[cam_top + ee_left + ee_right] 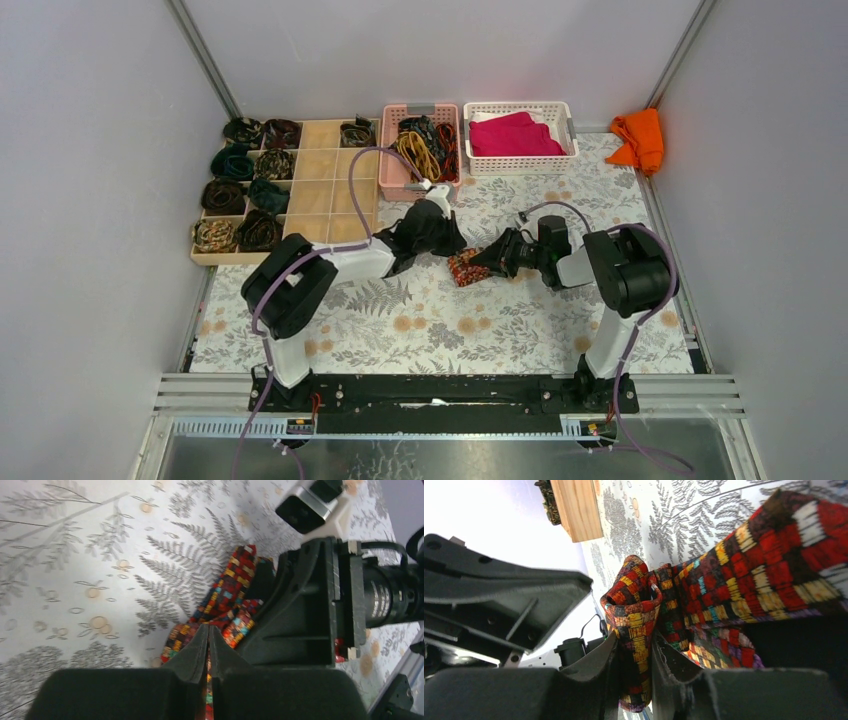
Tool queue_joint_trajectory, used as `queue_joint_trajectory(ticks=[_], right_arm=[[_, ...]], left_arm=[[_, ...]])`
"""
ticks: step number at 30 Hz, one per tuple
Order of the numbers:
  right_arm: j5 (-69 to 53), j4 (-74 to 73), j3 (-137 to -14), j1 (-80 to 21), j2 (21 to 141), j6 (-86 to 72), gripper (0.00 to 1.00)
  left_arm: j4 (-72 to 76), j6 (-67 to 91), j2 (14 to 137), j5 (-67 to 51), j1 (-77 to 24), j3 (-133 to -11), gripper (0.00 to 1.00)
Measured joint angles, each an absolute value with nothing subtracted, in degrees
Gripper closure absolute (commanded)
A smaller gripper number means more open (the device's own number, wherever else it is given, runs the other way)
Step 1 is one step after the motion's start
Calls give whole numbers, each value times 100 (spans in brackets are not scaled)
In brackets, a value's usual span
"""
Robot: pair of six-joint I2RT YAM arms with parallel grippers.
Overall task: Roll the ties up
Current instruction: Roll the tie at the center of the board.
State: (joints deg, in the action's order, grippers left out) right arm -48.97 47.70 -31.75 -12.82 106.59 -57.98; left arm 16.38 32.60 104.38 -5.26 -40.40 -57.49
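Observation:
One tie (464,268), in a red, orange and dark check, lies partly rolled on the fern-print cloth in the middle of the table. My left gripper (450,252) meets it from the left. In the left wrist view the left gripper (209,628) is shut, with nothing between its fingers. From the right, my right gripper (483,264) is shut on a folded loop of the tie (729,575); in its wrist view the right gripper (633,647) has the fabric running down between its fingers. The two grippers almost touch.
A wooden compartment tray (322,190) with several rolled ties stands at the back left. Behind the grippers are a pink basket (391,150) of loose ties and a white basket (518,165) with a magenta cloth. An orange cloth (640,140) lies in the back right corner.

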Motion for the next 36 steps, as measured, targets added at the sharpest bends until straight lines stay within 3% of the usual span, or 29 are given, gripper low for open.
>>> queue_joint_trajectory(ticks=[8,14,27,36], right_arm=[[-4707,3924,-3304,-1199,10484,-5234,70],[-4436,3186,-3527,-1194,10285,-4772,58],[-3618,1970,-3774,-1181,9710,-3966,51],[-2917,1096,-3898,-1181,8971,-3472,51]], left_arm=[[1837,3240,10829,-784,-4333,-5854,92],[1837,3240,10849,-816,-4364,-5885,92],[1826,3242,10991,-814,-4390,-5996,93],[1835,3242,11181,-843,-4388,-6160,93]])
